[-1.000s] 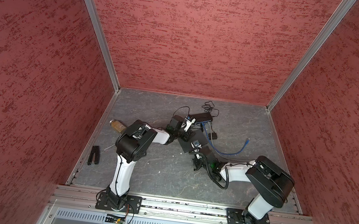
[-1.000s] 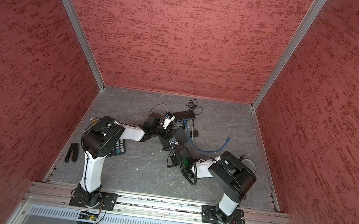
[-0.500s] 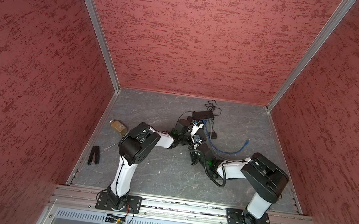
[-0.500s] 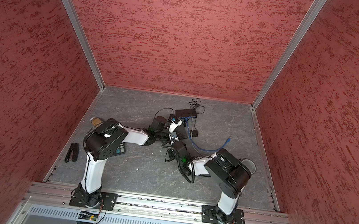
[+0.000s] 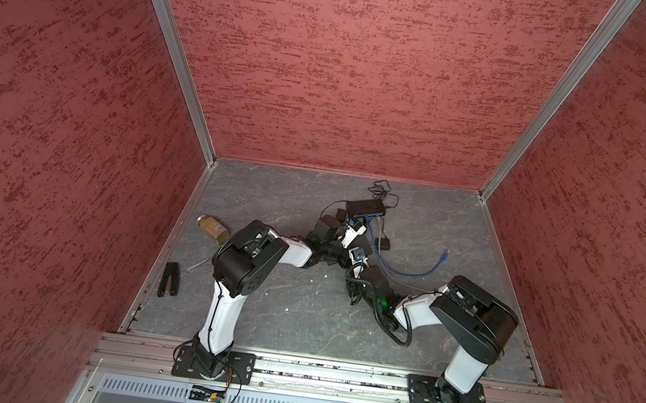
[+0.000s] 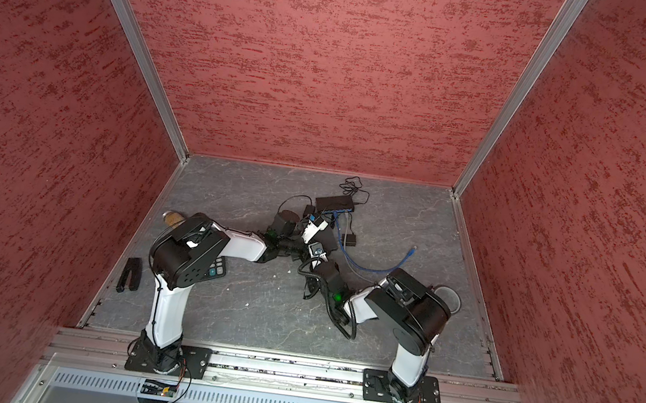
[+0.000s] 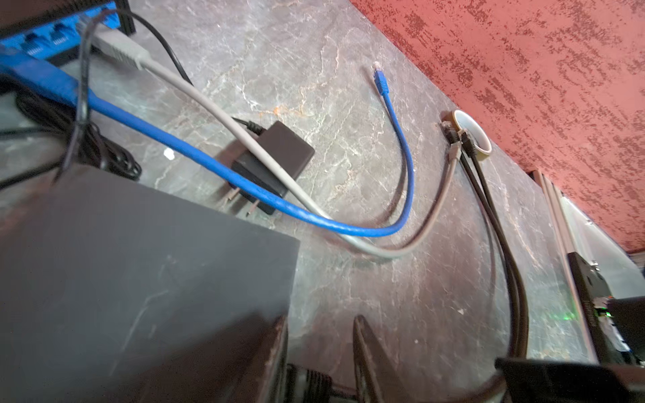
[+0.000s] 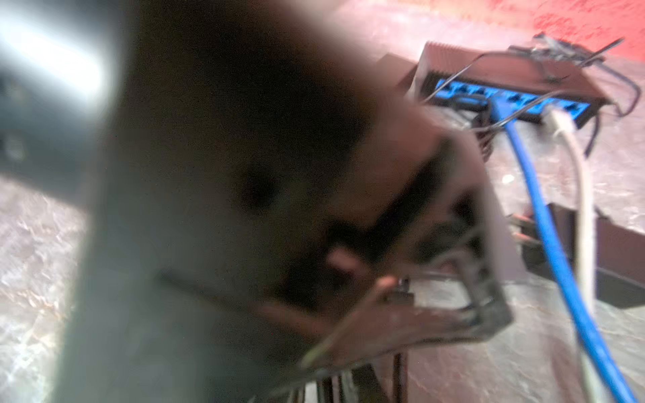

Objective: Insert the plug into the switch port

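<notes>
The switch (image 5: 366, 206) sits on the bench (image 5: 271, 196) near the middle of the far edge, with its blue port row (image 7: 52, 40) facing the near edge. One end of a blue cable (image 7: 244, 181) is seated in that row, as the right wrist view shows. The cable loops toward the right edge, where its free plug (image 7: 380, 78) lies flat on the bench, well apart from the switch. A gray cable (image 7: 195, 94) is seated in the row beside the blue one. It crosses over a black power adapter (image 7: 282, 150) lying just nearward of the switch and ends just beside a tape roll (image 7: 471, 132) at the right edge.

The left gripper (image 7: 321, 335) is low over the bench, just nearward of the switch. Bare bench shows between its jaws, but a large dark slab (image 7: 139, 279) covers one side, so I cannot tell whether they grip anything. The right gripper (image 5: 351, 259) is close against the left arm (image 5: 294, 251). Its own camera view is blurred and mostly blocked, so I cannot tell how its jaws stand.

An amber jar (image 5: 212, 227) lies on its side at the left edge. A black hand tool (image 5: 169, 279) lies further toward the near-left corner.
</notes>
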You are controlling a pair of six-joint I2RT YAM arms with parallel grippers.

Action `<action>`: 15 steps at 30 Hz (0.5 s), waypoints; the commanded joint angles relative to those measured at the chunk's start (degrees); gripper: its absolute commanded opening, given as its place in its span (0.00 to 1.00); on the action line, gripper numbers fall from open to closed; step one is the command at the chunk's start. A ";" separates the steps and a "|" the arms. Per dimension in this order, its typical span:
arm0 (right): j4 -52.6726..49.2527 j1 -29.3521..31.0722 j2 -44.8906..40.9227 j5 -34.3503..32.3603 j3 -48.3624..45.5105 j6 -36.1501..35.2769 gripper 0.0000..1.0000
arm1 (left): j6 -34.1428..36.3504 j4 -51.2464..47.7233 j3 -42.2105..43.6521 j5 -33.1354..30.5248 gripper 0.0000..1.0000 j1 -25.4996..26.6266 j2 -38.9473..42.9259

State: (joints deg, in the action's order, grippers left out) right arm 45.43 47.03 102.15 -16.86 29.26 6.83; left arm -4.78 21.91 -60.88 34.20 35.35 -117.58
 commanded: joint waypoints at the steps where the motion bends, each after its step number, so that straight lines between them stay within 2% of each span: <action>1: 8.78 -0.50 -0.69 -0.92 -0.88 -0.17 0.23 | -1.12 -9.81 0.01 1.21 0.35 -0.37 -0.07; 7: 5.97 -0.55 -4.48 -0.02 -3.11 -0.59 0.36 | -1.46 -9.70 -1.73 1.94 0.35 -1.28 0.74; 15: -0.07 -0.52 -6.18 2.31 -1.96 -1.32 0.37 | -2.46 -7.58 -2.33 3.74 0.36 -3.64 2.46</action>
State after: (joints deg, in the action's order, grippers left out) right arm 46.98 46.76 96.82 -16.19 26.37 5.91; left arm -6.83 16.51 -62.72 37.10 32.53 -116.99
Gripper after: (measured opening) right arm 0.370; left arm 0.358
